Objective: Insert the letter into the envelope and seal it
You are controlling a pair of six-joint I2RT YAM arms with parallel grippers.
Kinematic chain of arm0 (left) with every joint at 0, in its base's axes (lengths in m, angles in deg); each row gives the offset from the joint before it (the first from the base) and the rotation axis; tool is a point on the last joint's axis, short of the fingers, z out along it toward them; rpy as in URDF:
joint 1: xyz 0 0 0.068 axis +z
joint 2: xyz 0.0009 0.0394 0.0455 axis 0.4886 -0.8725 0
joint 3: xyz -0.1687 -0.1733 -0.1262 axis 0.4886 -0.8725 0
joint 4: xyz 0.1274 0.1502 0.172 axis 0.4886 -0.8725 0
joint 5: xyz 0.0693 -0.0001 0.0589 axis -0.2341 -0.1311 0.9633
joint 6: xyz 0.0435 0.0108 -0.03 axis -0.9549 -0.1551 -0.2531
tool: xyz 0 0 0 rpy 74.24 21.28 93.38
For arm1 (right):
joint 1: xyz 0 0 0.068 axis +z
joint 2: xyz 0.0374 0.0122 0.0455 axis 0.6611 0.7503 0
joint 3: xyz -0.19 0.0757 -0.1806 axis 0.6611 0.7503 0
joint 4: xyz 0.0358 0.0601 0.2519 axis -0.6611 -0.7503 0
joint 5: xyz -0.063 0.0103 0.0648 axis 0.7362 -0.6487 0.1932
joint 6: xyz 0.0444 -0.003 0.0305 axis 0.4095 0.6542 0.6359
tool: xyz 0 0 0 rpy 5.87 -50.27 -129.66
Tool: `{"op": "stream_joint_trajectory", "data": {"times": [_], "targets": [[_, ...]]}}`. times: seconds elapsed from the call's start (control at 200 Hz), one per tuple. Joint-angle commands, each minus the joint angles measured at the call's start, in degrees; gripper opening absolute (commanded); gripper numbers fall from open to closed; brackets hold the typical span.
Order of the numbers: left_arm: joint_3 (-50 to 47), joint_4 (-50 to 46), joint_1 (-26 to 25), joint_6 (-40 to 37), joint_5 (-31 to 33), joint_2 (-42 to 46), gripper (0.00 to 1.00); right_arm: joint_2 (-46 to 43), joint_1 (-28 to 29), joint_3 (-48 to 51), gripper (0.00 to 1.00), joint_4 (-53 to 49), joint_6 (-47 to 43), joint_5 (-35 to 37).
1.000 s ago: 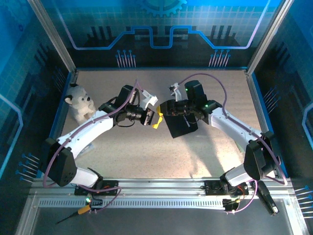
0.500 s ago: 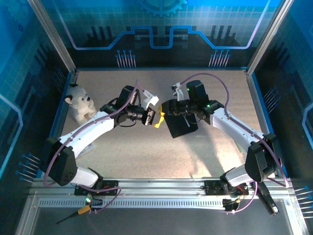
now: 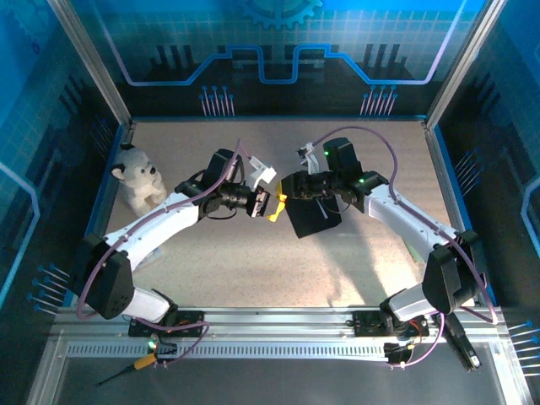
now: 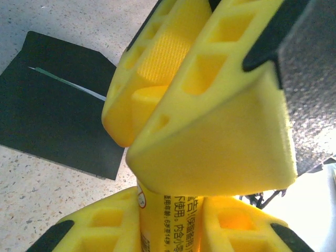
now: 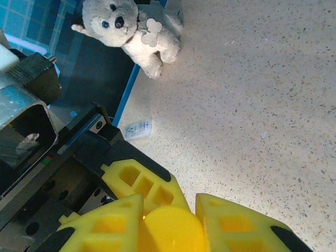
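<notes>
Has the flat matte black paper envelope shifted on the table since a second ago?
No. The black paper envelope lies just as far from the white plush bear as before.

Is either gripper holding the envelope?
No, the envelope lies flat on the table; the left gripper and right gripper both clamp the yellow stick.

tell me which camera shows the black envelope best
Left wrist view: the envelope lies large and flat, a pale edge at its slit. Top external shows it small, partly under the right arm.
</notes>
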Motion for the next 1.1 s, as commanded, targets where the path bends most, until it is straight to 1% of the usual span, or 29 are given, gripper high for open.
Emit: {"op": "stream_joint_trajectory", "data": {"times": [0.0,0.455,0.645,0.84,0.986,1.096], "targets": [[-3.0,-10.8,-0.5,-2.6,-5.2,-0.2,0.00,-2.1,-6.0,-2.6,0.09,2.3,-0.9,10.7],[-4.8,-7.6,-1.3,0.1,-5.1,-0.6,0.00,-3.7,-6.2,-1.3,0.05,4.7,1.3,18.9],[-4.8,-6.6,-1.3,0.7,-3.9,-0.9,0.00,-4.0,-6.8,-0.5,0.07,3.3,0.4,21.3],[-4.2,-6.5,-1.3,0.6,-3.4,-1.5,0.00,-5.7,-9.7,4.5,0.09,1.2,-4.5,29.6],[-4.2,-6.5,-1.2,0.6,-3.2,-1.8,0.00,-6.2,-13.9,10.7,0.12,4.2,-7.0,34.9],[-4.3,-6.0,-1.2,0.7,-2.9,-2.0,0.00,-5.3,-15.0,14.3,0.14,7.8,-8.9,40.7]]}}
